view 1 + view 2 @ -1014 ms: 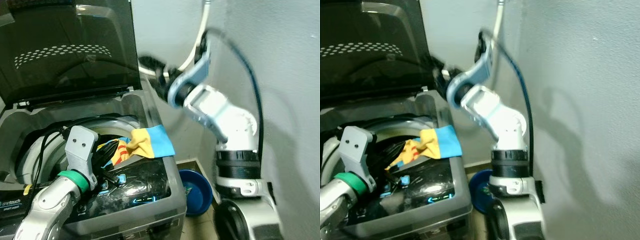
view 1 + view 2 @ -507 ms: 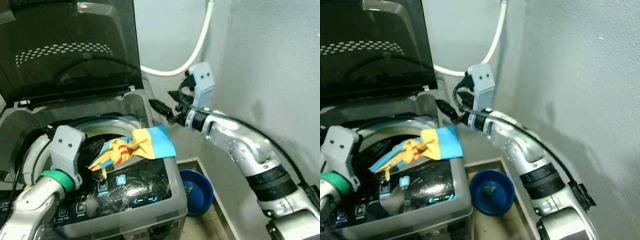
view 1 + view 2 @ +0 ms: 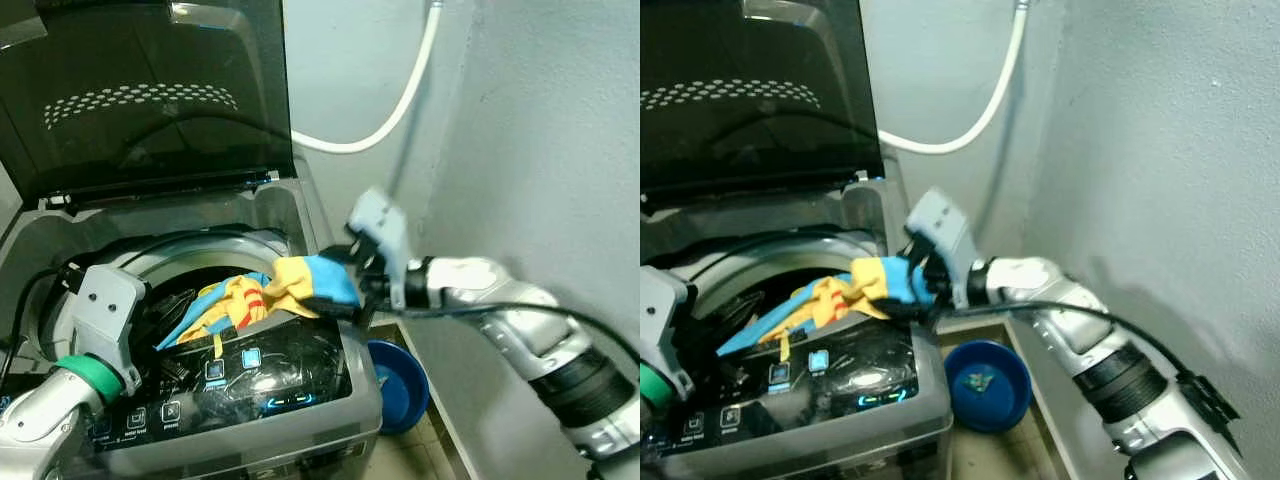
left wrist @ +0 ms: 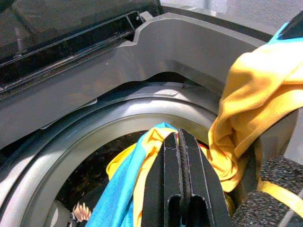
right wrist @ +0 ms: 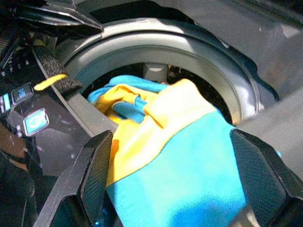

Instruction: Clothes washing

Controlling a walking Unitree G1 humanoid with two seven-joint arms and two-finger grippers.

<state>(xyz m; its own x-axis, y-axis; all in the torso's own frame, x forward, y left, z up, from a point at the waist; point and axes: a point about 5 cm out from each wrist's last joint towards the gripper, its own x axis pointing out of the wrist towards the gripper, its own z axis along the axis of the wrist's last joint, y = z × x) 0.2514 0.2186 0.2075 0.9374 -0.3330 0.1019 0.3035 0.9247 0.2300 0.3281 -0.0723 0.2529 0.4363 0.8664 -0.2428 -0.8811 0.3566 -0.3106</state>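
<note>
A top-loading washing machine [image 3: 300, 400] stands with its dark lid [image 3: 150, 90] raised. A yellow and blue garment [image 3: 265, 290] hangs half out of the drum, draped over the rim at the right corner. My right gripper [image 3: 348, 285] is at that corner, open, with its fingers [image 5: 94, 175] on either side of the blue part of the garment [image 5: 189, 179]. My left gripper [image 4: 181, 142] is shut with nothing in it, at the near left of the drum opening and pointing at the yellow cloth [image 4: 251, 99].
A blue basin [image 3: 400, 385] sits on the floor in the narrow gap between the machine and the grey wall [image 3: 560, 150]. A white hose [image 3: 400, 110] curves down the wall behind the machine. The lit control panel [image 3: 230, 375] runs along the front edge.
My right arm has swung down from beside the hose to the garment at the machine's right corner. The left wrist has drawn back towards the near left. The garment has shifted slightly.
</note>
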